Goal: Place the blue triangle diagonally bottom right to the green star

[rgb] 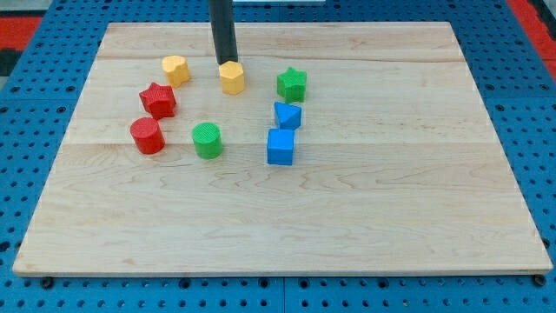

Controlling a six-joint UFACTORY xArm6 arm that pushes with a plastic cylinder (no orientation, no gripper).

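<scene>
The blue triangle [287,115] sits just below the green star [292,84], slightly to its left, close to it. My tip [226,63] is at the view's upper middle, right behind a yellow hexagon block [232,77] and apparently touching its top edge. The tip is well to the left of the green star and the blue triangle.
A blue cube [281,147] lies just below the blue triangle. A green cylinder [207,140], a red cylinder [147,136], a red star [158,100] and a second yellow block [175,69] lie to the left. The wooden board [347,226] rests on a blue pegboard.
</scene>
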